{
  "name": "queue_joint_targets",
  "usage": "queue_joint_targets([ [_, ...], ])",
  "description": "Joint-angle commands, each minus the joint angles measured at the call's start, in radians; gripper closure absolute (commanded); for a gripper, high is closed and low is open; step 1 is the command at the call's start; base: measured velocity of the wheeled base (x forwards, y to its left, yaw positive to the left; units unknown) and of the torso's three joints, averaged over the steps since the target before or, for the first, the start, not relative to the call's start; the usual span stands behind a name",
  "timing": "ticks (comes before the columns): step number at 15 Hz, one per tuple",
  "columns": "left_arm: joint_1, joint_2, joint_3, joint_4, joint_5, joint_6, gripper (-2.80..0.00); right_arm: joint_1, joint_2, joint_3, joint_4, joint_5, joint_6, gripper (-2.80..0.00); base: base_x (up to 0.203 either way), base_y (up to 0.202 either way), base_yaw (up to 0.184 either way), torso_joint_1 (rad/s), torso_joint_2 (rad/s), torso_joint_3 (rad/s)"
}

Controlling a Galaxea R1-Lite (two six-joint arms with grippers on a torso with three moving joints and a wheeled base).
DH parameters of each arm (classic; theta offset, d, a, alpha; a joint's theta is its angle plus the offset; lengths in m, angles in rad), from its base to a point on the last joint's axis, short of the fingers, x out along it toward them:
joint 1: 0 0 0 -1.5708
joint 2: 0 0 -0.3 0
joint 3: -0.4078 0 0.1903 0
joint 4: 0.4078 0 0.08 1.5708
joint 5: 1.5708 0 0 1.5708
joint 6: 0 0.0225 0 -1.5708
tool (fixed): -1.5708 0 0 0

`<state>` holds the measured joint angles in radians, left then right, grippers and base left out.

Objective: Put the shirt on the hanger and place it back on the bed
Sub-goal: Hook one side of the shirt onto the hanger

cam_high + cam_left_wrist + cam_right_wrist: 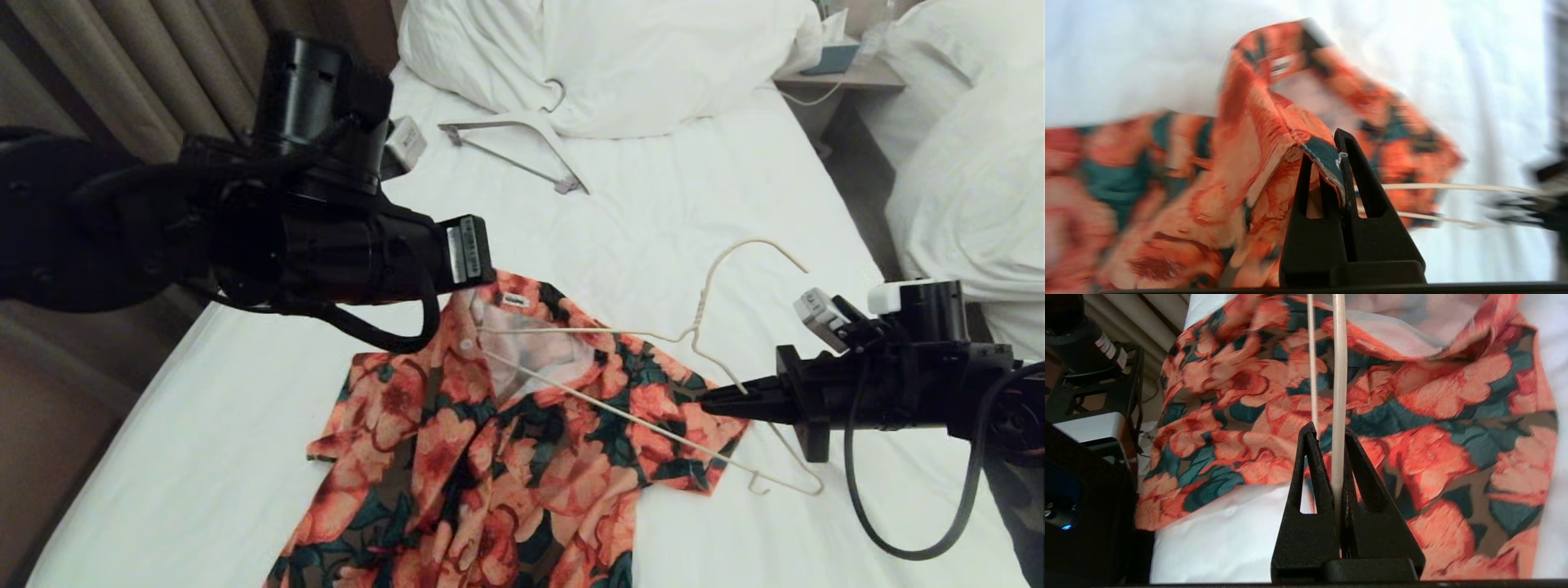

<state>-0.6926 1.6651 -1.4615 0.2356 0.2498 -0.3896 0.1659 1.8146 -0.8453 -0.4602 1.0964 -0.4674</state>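
Shirt (490,457) lay spread across the near half of the bed (694,204), collar toward the pillow end, hem running off the near edge of view. Pale lining and small neck label exposed at the open collar.

Left tool (1337,163) clenched on a fold of the shirt's front edge near the collar, fabric tented up off the sheet. Hidden behind the arm housing in the head view.

Right tool (709,398) clamped on the hanger (702,314), biting one thin wire below the twisted neck, above the shirt shoulder nearest the bed's right edge. Hook up and free, pointing toward the pillow end. One hanger end pushed in at the collar opening over the pale lining; other end past the sleeve, over bare sheet toward the right edge.

Handling, judged:
- Shirt: light, limp, no stiffness; sagged either side of the pinch. Best taken at the collar or placket edge, where the doubled seam gives the pads something to bite. Single-layer pinch likely to slip.
- Hanger: very light, thin, springy, smooth. Prone to twisting in the grip or bending under side load. Hold close to the neck for control.

Second hanger (514,147), thicker, with a grey bar, lay near the pillow (620,65). Not involved.
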Motion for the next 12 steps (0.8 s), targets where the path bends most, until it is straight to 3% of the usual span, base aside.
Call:
queue_joint_targets([
  [1,-0.079,0.036,-0.092,0.06,0.025,-0.005,0.0,0.009,0.017,-0.018,-0.003,0.005,-0.002,0.0,0.0,0.0,0.0,0.0,0.0,0.0],
  [6,-0.167,0.095,-0.133,0.07,0.065,-0.013,0.0,0.023,0.078,-0.036,-0.007,0.005,-0.005,0.0,0.0,0.0,0.0,0.0,0.0,0.0],
  [12,-0.318,0.203,-0.222,0.069,0.132,-0.096,0.0,-0.021,0.067,-0.04,-0.006,0.003,0.003,0.0,0.0,0.0,0.0,0.0,0.0,0.0],
])
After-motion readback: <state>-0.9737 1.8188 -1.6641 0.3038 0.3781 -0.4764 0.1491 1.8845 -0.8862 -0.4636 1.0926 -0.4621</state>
